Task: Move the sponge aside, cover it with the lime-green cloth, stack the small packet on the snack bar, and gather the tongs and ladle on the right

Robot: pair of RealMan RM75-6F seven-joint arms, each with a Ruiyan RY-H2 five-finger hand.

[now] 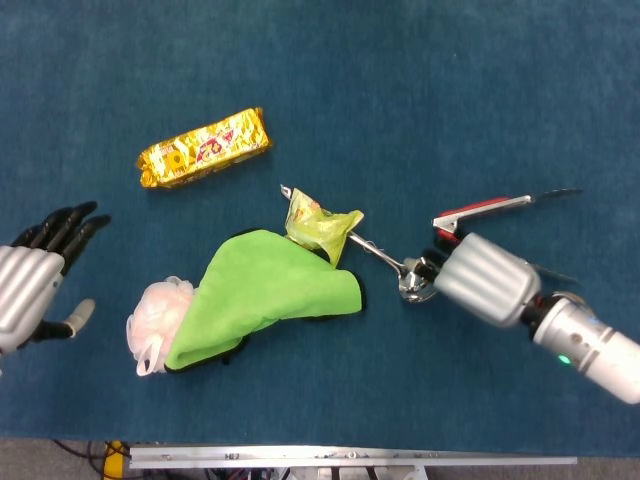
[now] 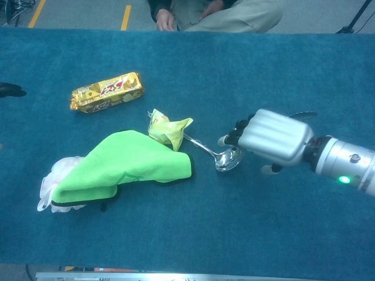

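Note:
The gold snack bar (image 1: 205,148) (image 2: 107,92) lies at the back left. A crumpled yellow-green small packet (image 1: 320,225) (image 2: 169,130) sits on the handle end of the steel ladle (image 1: 380,255) (image 2: 225,159). The lime-green cloth (image 1: 275,295) (image 2: 126,164) covers only the right part of the pale puffy sponge (image 1: 152,318) (image 2: 54,175). The red-handled tongs (image 1: 480,211) (image 2: 302,115) lie partly hidden behind my right hand (image 1: 485,280) (image 2: 274,137), which hovers at the ladle's bowl with its fingers apart, holding nothing. My left hand (image 1: 30,280) stays open at the far left.
Blue cloth covers the table (image 1: 400,90). A seated person (image 2: 217,12) is beyond the far edge. A metal rail (image 1: 350,458) runs along the near edge.

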